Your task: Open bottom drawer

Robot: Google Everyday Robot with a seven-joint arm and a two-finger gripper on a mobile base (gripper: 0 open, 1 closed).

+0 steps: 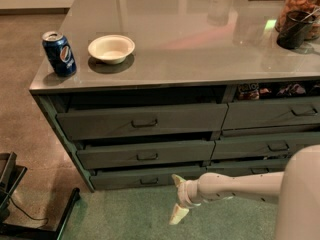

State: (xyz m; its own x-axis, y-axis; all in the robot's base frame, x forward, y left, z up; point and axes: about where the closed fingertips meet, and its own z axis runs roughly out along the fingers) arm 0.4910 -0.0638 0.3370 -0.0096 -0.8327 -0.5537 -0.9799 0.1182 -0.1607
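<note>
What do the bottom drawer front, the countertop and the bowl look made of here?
The bottom drawer: matte grey-green front, likely painted metal or laminate; unclear. The countertop: glossy grey, mirrors objects, perhaps glass-topped. The bowl: cream, dull finish, maybe paper or plastic. The gripper, jaws open, hangs just in front of the drawer, near its handle.

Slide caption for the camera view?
Open gripper low in front of the bottom drawer, just right of its handle.

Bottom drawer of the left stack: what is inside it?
Of the bottom drawer only the front and handle show; its contents are hidden. The open gripper hangs before its right end.
</note>
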